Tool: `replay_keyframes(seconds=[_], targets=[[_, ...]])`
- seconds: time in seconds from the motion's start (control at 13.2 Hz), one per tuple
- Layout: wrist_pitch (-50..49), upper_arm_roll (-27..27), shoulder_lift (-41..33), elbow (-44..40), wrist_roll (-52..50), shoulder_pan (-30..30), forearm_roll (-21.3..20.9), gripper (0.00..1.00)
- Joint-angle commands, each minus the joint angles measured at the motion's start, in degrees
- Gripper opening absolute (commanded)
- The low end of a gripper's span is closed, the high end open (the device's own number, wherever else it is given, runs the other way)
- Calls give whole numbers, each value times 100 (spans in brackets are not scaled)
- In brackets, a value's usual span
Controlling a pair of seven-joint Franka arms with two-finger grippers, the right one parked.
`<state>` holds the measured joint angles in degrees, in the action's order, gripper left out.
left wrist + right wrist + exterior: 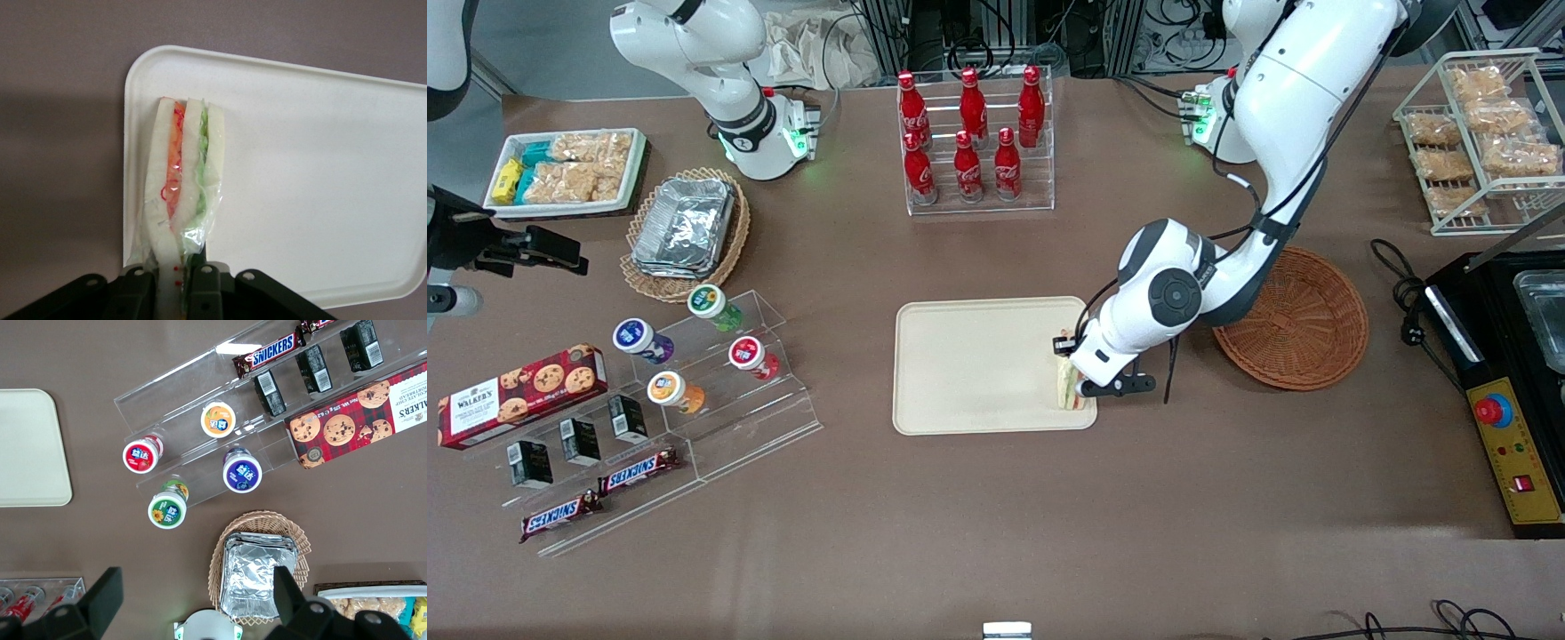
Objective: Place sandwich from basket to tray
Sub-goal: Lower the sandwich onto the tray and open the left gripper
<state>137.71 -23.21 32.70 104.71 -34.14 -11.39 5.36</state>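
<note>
My left gripper [1074, 380] is shut on the wrapped sandwich [1069, 391], a wedge of white bread with orange-red and green layers, and holds it at the edge of the cream tray [969, 364] nearest the working arm. In the left wrist view the sandwich [180, 173] sticks out from between the fingers [207, 288] along the tray's [320, 167] edge. The round reddish-brown wicker basket [1303, 320] lies beside the tray toward the working arm's end of the table; nothing shows in it.
A clear rack of red cola bottles [974, 133] stands farther from the front camera than the tray. A clear stepped stand with cups and snack bars [685, 391] and a paler basket with foil containers [685, 227] lie toward the parked arm's end. A black machine [1507, 373] stands beside the reddish-brown basket.
</note>
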Motion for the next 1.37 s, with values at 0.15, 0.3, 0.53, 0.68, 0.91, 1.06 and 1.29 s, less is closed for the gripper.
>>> replay_keyframes(seconds=[0.15, 0.3, 0.53, 0.68, 0.91, 1.06, 1.29], targets=[[177, 88, 228, -118, -453, -39, -237, 99], [177, 97, 219, -118, -470, -39, -308, 100], [169, 97, 167, -153, -619, -21, -317, 100], [151, 89, 123, -162, -725, -30, -334, 100], [116, 89, 88, -162, -725, -30, -334, 100], [2, 89, -113, -136, -708, -12, -334, 100], [-550, 97, -631, -144, -717, 32, -334, 100]])
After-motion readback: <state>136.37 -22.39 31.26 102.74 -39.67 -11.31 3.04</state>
